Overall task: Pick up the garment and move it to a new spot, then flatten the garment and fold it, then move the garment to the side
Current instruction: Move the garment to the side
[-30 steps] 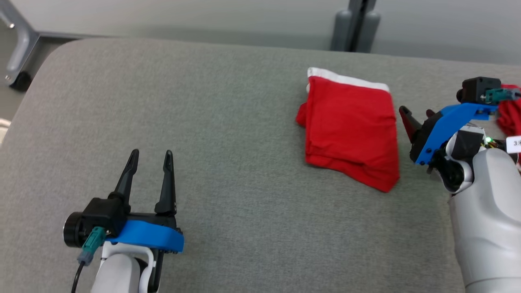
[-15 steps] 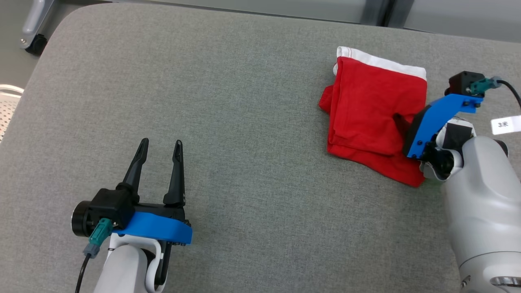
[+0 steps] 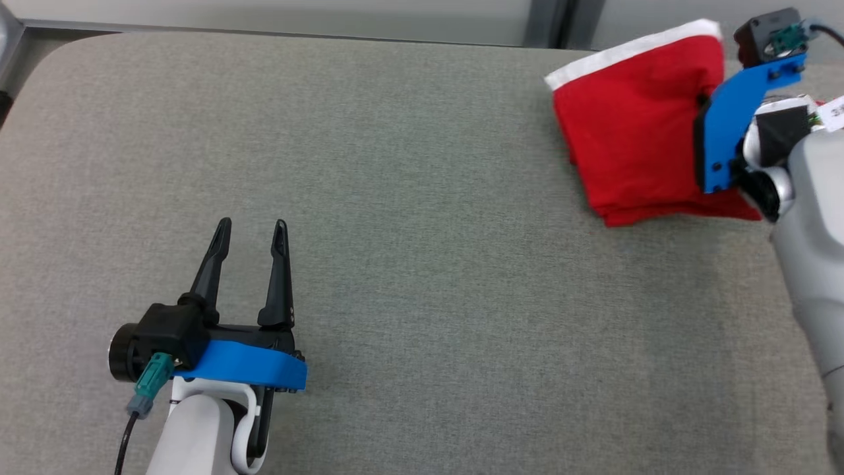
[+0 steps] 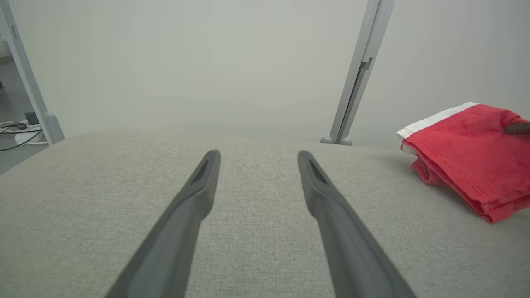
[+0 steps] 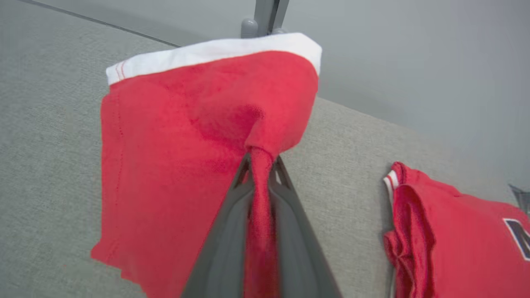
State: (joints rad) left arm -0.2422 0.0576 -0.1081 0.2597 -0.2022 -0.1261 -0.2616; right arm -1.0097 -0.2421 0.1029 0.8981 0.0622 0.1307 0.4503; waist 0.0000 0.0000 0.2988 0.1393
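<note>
Red fabric of the garment [image 5: 165,165] is bunched into a ridge and clamped tight between the two dark fingers [image 5: 223,240] of the right tool [image 5: 261,161], which has closed on one side edge of the folded piece. From that pinch the cloth hangs in a broad folded panel, with a white band running along its top edge. The garment is at the far right of the grey, woven-covered tabletop [image 3: 422,198], raised at the gripped side; I cannot tell whether its lower folded edges touch the surface. Just beyond it, apart from it, a second red garment [image 5: 455,236] with white trim and a dark printed mark lies folded on the same tabletop. Well away, over the near left of the tabletop, the left tool [image 3: 252,224] has its fingers parted all the way and holds nothing. Behind the far edge a grey metal post [image 4: 356,82] stands against a pale wall.
</note>
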